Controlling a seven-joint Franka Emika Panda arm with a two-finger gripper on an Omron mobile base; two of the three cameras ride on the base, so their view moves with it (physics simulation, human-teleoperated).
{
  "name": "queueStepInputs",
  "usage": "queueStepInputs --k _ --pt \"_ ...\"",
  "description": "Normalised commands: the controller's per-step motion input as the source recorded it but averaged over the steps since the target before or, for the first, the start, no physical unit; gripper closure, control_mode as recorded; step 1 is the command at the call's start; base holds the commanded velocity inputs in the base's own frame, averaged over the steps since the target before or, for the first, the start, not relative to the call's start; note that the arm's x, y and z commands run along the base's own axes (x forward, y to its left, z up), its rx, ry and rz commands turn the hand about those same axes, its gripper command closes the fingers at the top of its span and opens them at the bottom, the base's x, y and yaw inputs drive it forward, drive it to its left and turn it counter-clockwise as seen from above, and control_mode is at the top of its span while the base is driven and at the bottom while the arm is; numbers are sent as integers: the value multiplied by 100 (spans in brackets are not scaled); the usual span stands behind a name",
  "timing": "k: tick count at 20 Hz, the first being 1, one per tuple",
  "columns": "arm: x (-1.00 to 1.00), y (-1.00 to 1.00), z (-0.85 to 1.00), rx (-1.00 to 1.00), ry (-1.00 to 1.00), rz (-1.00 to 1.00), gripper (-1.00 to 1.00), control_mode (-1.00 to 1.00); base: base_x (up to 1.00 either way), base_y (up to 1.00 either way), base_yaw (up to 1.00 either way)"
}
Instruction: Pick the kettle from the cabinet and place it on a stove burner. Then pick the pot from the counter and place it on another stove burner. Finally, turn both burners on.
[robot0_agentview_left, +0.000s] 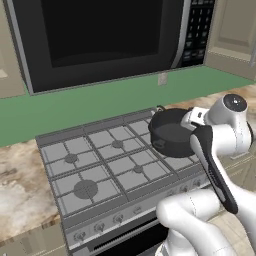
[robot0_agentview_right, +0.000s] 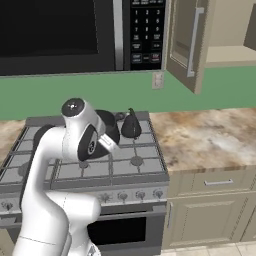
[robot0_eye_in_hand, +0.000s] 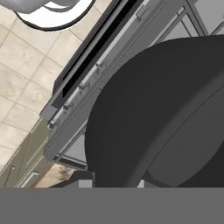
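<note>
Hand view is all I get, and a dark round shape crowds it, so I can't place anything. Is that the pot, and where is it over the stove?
Observer: Yes, it's the pot. The left base view shows it over the right half of the stove, toward the back.
Operator: Where is the kettle?
Observer: In the right base view the kettle stands upright on the back right burner, just right of the pot.
Operator: Is the cabinet shut?
Observer: No, the cabinet door stands open, up to the right of the stove.
</note>
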Motion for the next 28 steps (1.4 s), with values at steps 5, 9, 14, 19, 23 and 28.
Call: queueStepInputs --k 5,9,14,19,23,28 --pt "20 -11 -7 0 1 0 100 -100 0 0 0" --pt "16 -15 -12 0 0 0 100 -100 0 0 0" --pt "1 -16 -15 0 2 -1 100 -100 0 0 0" --pt "5 -12 -14 0 0 -2 100 -100 0 0 0" --pt "18 -2 -13 0 1 -6 100 -100 0 0 0" --pt "23 -1 -17 0 2 -8 100 -100 0 0 0"
